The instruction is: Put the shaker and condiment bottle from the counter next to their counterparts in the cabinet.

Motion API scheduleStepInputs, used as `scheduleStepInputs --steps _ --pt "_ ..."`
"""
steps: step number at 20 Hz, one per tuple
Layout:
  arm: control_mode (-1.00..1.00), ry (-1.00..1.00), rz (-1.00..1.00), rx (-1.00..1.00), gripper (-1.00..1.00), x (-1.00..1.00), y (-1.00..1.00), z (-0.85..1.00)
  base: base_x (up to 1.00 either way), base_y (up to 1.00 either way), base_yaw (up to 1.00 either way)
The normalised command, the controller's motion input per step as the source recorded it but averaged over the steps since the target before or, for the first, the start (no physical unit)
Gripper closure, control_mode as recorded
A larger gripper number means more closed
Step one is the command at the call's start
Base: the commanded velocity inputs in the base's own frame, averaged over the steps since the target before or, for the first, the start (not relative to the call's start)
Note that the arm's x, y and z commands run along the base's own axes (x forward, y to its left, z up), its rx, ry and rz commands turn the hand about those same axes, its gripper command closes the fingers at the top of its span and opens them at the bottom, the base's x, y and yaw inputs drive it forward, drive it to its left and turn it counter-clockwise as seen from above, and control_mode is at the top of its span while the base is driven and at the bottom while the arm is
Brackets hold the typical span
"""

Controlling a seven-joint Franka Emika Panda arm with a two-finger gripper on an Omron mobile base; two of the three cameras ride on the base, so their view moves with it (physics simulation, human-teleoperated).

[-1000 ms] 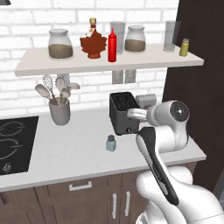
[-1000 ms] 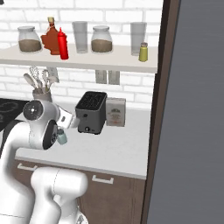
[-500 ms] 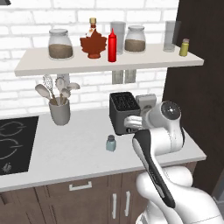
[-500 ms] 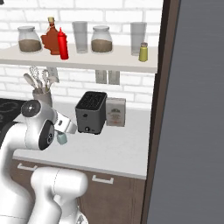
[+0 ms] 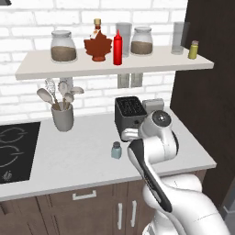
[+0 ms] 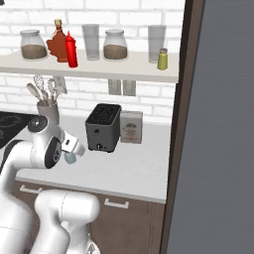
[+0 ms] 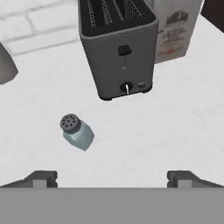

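**On the bench: one shaker standing, one red bottle shelved**

Left base view: on the cabinet shelf [image 5: 41, 69] two lidded jars [image 5: 64, 46] are holding brown contents, two clear glasses [image 5: 123, 33] are standing, and one condiment bottle [image 5: 117, 47] is standing just beside one maple-leaf syrup bottle [image 5: 97, 45]. One yellow-green shaker [image 5: 193, 49] is sitting at the right end. One crock [image 5: 63, 117] is holding utensils. The shaker [image 5: 116, 150] is standing on the bench [image 5: 69, 160], near one toaster [image 5: 129, 112].

Right base view: one box [image 6: 131, 127] is standing beside the toaster.

Hand view: jaws are gaping wide and empty, with the shaker beyond them.
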Motion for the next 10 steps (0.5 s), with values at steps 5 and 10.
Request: scheduleStepInputs --steps 5,10 --pt "-1.00 0.13 0.00 -0.05 -1.00 0.23 0.26 -0.51 0.00 0.00 0.00" --pt "-1.00 0.00 0.00 0.00 -1.00 0.00 0.00 0.00 0.00 0.00 0.00"
